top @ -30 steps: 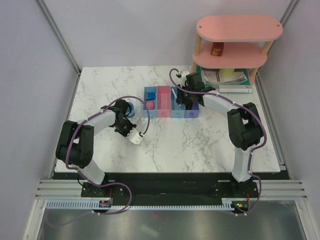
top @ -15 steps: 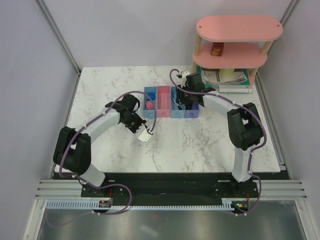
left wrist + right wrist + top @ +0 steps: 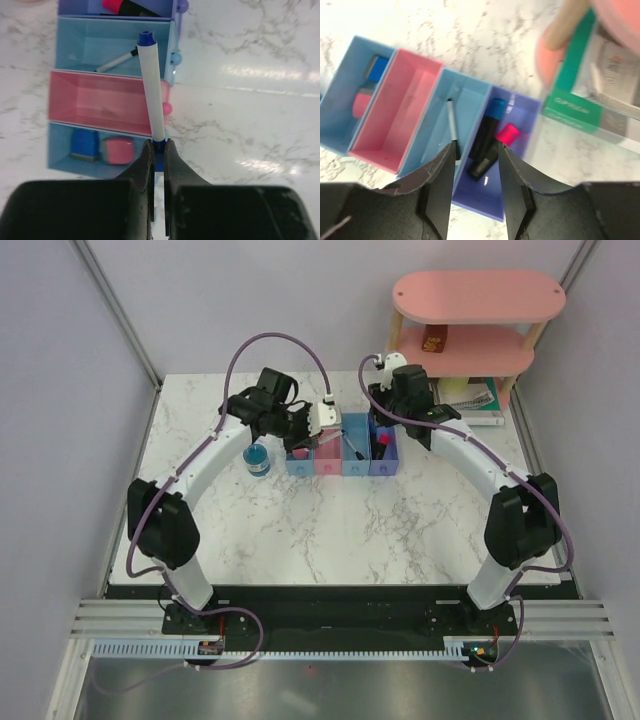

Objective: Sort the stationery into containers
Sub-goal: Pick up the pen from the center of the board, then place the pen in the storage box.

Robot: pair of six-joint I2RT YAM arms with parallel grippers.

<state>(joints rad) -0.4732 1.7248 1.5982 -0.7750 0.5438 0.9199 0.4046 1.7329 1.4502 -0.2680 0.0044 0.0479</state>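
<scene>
My left gripper (image 3: 159, 150) is shut on the blue end of a white pen (image 3: 152, 85). It holds the pen above the row of four joined bins (image 3: 328, 462), over the pink bin (image 3: 90, 102) and the light blue bin (image 3: 100, 42). That light blue bin holds another thin pen (image 3: 117, 61). The end light blue bin holds a blue eraser (image 3: 83, 145) and a pink eraser (image 3: 117, 150). My right gripper (image 3: 476, 147) is open and empty above the purple-blue bin (image 3: 485, 197), which holds two black highlighters with a blue end (image 3: 495, 107) and a pink end (image 3: 507, 134). A blue container (image 3: 257, 458) sits left of the bins.
A pink oval two-tier shelf (image 3: 478, 295) stands at the back right with a small red box (image 3: 433, 338) on its lower tier. A green-edged book (image 3: 572, 107) lies under it, just right of the bins. The left gripper (image 3: 328, 428) and the right gripper (image 3: 386, 426) are close together.
My left arm has swung from the near-left table up to the bins, ending over the row. My right gripper has lifted out of the bins and drawn back toward the shelf.
</scene>
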